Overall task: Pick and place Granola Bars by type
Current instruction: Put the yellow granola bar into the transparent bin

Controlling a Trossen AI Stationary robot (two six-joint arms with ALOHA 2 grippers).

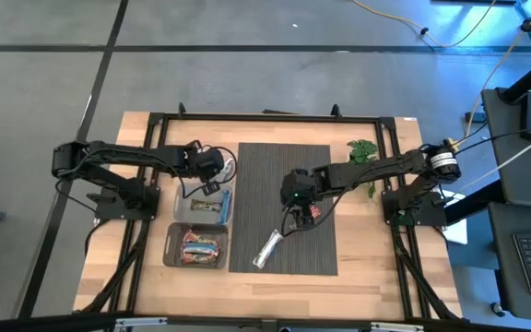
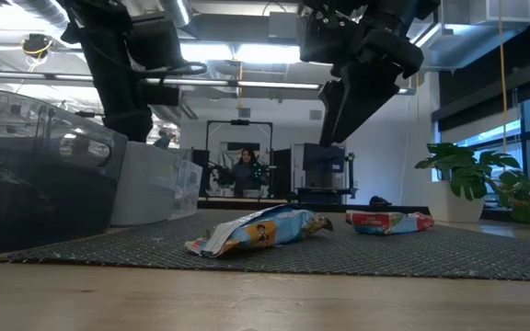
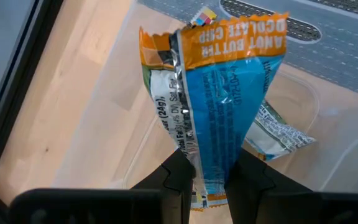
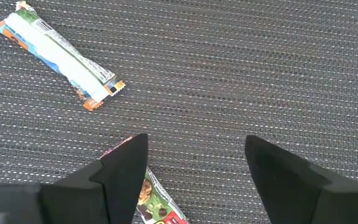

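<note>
Holding blue bar (image 3: 219,106): left hand (image 3: 211,174) clamped, over upper bin (image 1: 203,205) | lower bin (image 1: 197,247): seemingly several bars | right hand (image 4: 194,165) apart.

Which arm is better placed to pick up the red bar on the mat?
Right. Its open gripper hovers just above the red bar, while the left gripper holds a blue bar over the bins.
</note>
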